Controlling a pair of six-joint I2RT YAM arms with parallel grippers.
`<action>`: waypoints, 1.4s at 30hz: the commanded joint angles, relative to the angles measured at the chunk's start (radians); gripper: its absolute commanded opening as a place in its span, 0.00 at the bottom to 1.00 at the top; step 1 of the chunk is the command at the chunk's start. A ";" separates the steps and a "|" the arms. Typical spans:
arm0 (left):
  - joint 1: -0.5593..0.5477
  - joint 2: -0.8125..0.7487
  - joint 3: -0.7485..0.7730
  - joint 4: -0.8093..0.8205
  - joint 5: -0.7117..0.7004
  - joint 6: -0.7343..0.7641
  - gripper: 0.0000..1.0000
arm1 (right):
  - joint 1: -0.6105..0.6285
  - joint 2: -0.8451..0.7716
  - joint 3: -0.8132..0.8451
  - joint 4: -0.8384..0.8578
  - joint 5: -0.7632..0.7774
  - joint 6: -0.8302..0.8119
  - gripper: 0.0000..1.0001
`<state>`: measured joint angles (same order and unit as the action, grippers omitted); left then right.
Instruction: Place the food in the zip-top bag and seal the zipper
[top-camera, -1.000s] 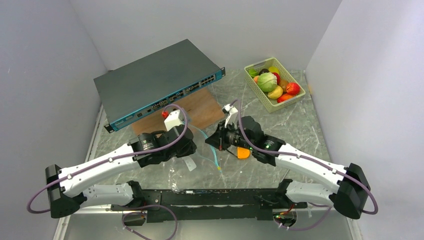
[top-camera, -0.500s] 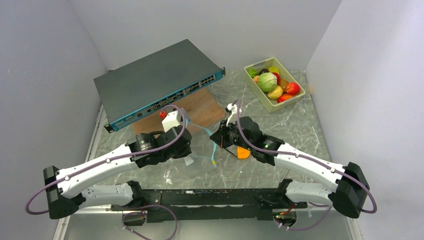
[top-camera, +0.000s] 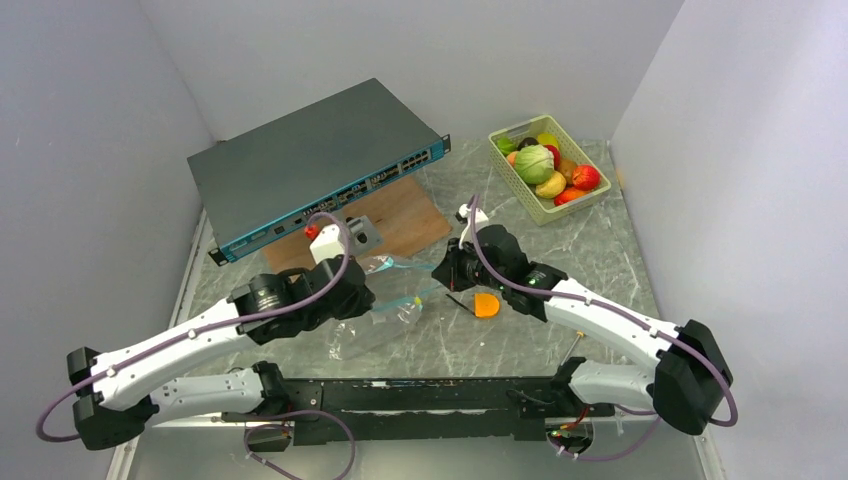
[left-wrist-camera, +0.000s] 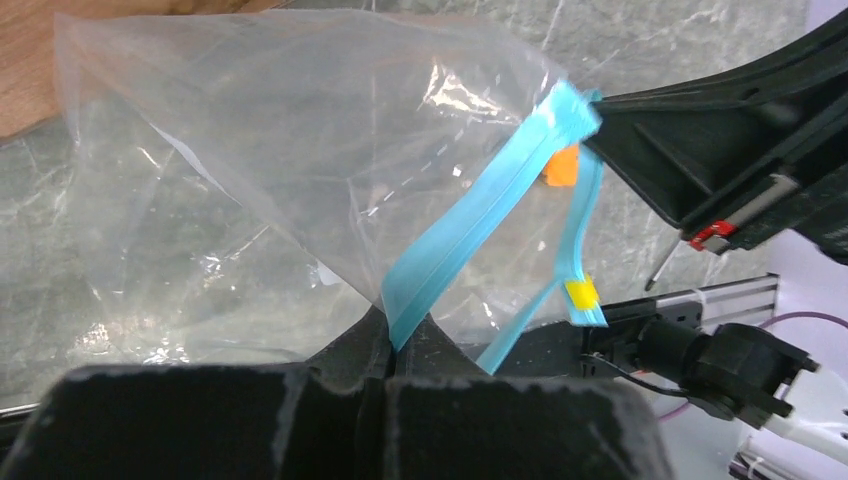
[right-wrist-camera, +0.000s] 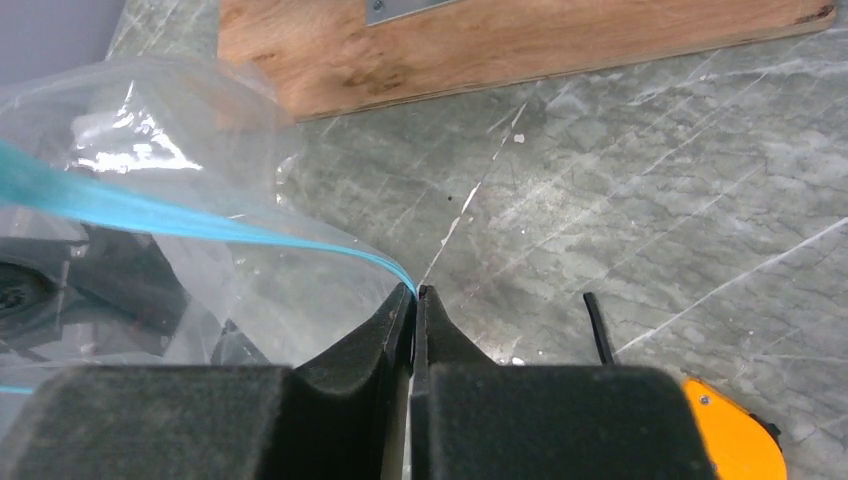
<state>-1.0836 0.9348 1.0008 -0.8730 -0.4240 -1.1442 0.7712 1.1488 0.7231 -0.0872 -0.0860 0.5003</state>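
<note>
Table: the food sits in the basket at the far right, well apart from the bag; none loaded yet. Bag hangs empty between the arms, near the wooden board. Zipper: one lip taut, the other sagging, so the mouth is parted. Left gripper is clamped tight on one end of the zipper, right gripper on the other. Judged purpose: stretch the mouth to control it before loading.

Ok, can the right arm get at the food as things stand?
Probably not yet: the right gripper is shut on the zipper. Nothing stands between it and the food in the basket, but it would have to let go first.
</note>
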 joint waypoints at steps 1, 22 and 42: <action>0.006 0.069 0.044 -0.023 -0.018 0.002 0.00 | -0.015 0.018 0.079 -0.057 -0.029 -0.048 0.13; 0.017 0.147 0.047 -0.024 0.015 -0.022 0.00 | -0.279 -0.124 0.127 0.004 0.401 0.167 0.68; 0.019 0.179 0.077 -0.034 0.073 -0.036 0.00 | -0.840 0.530 0.540 0.213 0.062 0.186 1.00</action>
<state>-1.0687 1.1172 1.0504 -0.9031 -0.3550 -1.1656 -0.0216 1.5772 1.1362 0.0673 0.1265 0.6910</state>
